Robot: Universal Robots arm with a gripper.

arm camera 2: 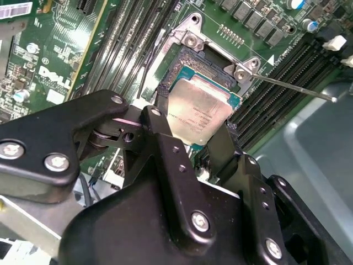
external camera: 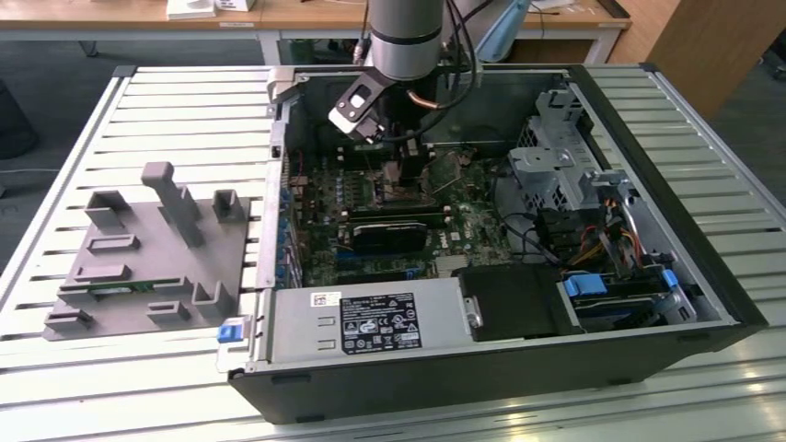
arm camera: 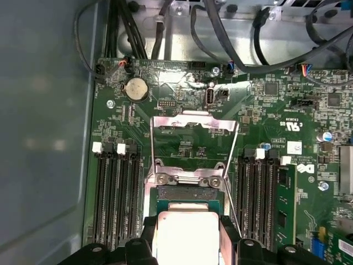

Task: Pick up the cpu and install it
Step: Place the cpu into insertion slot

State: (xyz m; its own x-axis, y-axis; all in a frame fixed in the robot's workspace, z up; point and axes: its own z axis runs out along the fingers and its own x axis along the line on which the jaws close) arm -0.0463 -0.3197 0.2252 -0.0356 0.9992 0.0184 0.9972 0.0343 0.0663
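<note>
The cpu (arm camera 2: 201, 107), a flat square chip with a silvery top, sits between my gripper's black fingers (arm camera 2: 161, 138) directly over the open socket (arm camera 2: 190, 58) on the green motherboard. The gripper (arm camera 2: 193, 124) is shut on the chip's two opposite edges. In the first wrist view the cpu (arm camera: 185, 234) is level with the socket frame (arm camera: 187, 179), with the gripper (arm camera: 187, 226) around it, and the metal load plate (arm camera: 193, 118) is flipped open beyond it. In the exterior view the gripper (external camera: 399, 170) reaches down into the computer case (external camera: 687, 276).
Memory slots (arm camera: 116, 193) flank the socket, and a thin retaining lever (arm camera 2: 292, 88) sticks out beside it. A black block (external camera: 393, 230) lies on the board near the gripper. Cables (arm camera: 231, 49) run past the board's edge. A grey fixture (external camera: 147, 249) stands at the exterior view's left.
</note>
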